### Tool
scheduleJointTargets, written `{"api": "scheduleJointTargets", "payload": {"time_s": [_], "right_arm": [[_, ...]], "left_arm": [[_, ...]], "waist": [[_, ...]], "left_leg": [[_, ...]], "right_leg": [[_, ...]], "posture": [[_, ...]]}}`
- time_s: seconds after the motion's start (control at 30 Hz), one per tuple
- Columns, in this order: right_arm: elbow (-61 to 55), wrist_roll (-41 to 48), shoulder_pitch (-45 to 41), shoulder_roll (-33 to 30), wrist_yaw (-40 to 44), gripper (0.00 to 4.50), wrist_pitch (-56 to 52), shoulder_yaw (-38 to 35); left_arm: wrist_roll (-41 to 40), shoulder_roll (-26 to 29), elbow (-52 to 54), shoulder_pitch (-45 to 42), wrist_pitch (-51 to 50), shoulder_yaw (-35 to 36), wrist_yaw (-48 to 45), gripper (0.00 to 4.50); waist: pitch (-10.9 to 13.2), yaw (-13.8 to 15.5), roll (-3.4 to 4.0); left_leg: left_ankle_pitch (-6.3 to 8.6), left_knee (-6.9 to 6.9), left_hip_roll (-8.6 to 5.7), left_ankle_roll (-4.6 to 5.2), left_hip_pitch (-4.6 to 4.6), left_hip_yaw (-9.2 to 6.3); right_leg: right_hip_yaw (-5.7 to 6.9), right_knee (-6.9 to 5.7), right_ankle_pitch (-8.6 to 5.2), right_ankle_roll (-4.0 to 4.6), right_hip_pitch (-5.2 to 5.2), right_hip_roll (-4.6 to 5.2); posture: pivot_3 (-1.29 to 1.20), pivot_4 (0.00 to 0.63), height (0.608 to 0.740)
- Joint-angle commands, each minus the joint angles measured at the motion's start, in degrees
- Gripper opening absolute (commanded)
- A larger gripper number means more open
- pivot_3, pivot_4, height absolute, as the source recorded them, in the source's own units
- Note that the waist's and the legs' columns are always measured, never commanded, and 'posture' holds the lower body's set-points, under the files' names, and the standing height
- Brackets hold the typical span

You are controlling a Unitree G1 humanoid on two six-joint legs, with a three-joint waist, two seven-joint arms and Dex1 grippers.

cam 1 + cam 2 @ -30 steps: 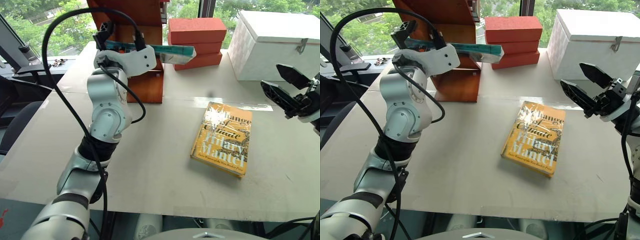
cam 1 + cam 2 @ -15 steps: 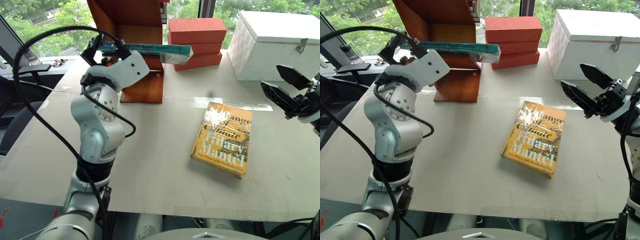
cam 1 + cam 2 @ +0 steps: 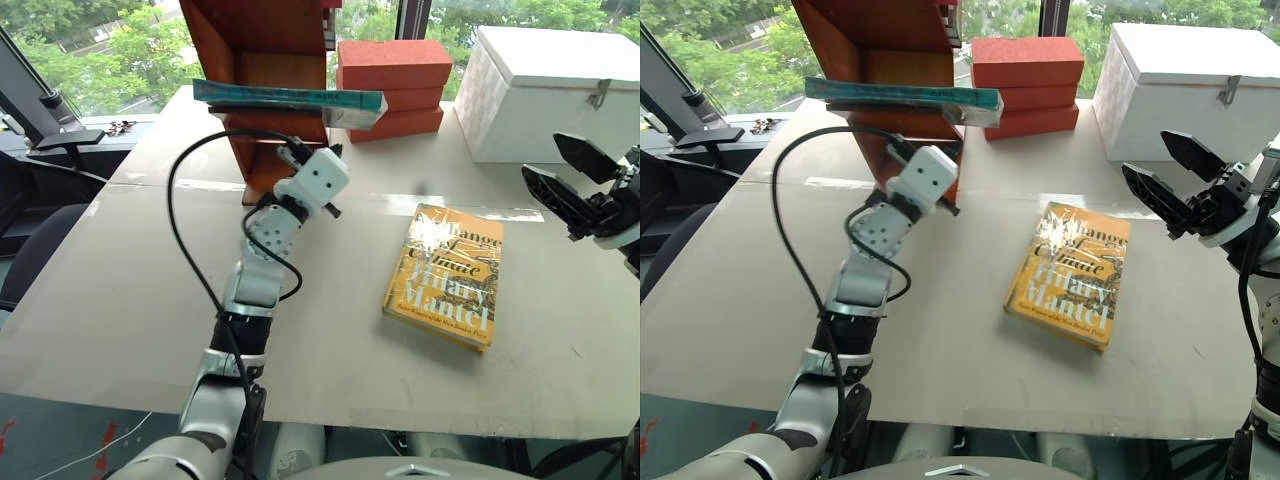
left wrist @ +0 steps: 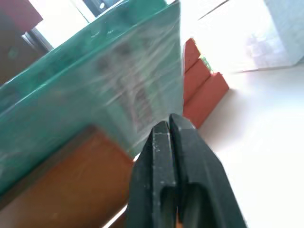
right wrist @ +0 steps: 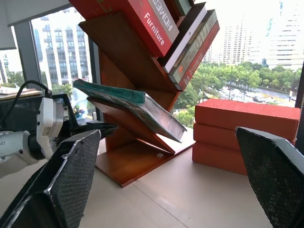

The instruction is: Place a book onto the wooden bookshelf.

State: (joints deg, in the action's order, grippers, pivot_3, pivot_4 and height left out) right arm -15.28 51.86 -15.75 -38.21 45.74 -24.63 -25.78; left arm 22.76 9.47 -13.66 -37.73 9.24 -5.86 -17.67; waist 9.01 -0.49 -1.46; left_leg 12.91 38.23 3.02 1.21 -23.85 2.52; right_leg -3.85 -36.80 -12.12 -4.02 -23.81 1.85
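Resting on the wooden bookshelf [image 3: 262, 40]: several books [image 3: 290, 98]; left tool [image 4: 170, 127] closed empty, right tool [image 3: 572, 178] agape.

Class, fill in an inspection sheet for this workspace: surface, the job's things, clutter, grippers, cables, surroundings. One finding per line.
Surface: pale table.
Job's things: teal book lies on a slanted panel of the wooden bookshelf, released.
Clutter: yellow book, red bricks, white box.
Grippers: left gripper shut, empty, below the teal book; right gripper open, empty.
Cables: black cable loops beside the left arm.
Surroundings: windows, trees outside.
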Motion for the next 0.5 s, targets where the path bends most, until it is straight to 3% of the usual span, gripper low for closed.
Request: {"api": "scheduleJointTargets", "payload": {"time_s": [0.03, 0.2, 0.5], "right_arm": [[-2.33, 0.16, -0.1, -0.95, -0.43, 4.5, 1.07, -2.22], [-3.44, 0.94, 0.25, -1.16, -0.9, 4.5, 0.83, -3.02], [-4.05, 1.57, 0.63, -1.96, -0.88, 4.5, -0.01, -3.38]], "left_arm": [[-2.18, -3.43, -9.14, -5.57, 10.09, -3.78, 3.14, 0.02], [-2.13, -9.46, -23.11, -12.9, 13.92, -3.27, 14.42, 0.02], [1.47, -14.4, -38.45, -21.76, 14.84, -2.43, 40.28, 0.02]], "waist": [[0.01, 0.17, -0.01], [0.02, 0.17, -0.02], [0.03, -0.11, -0.04]], "left_leg": [[0.0, -0.02, 0.0, 0.0, -0.02, -0.01], [0.04, -0.04, -0.01, 0.05, -0.08, -0.01], [0.04, -0.06, -0.01, 0.05, -0.06, -0.04]], "right_leg": [[0.01, 0.03, 0.0, 0.0, -0.01, 0.0], [0.01, 0.09, -0.01, -0.02, -0.03, -0.01], [0.01, 0.08, -0.01, -0.03, -0.04, -0.03]], "posture": [[0.0, 0.15, 0.72], [0.0, 0.15, 0.72], [0.0, 0.15, 0.72]]}}
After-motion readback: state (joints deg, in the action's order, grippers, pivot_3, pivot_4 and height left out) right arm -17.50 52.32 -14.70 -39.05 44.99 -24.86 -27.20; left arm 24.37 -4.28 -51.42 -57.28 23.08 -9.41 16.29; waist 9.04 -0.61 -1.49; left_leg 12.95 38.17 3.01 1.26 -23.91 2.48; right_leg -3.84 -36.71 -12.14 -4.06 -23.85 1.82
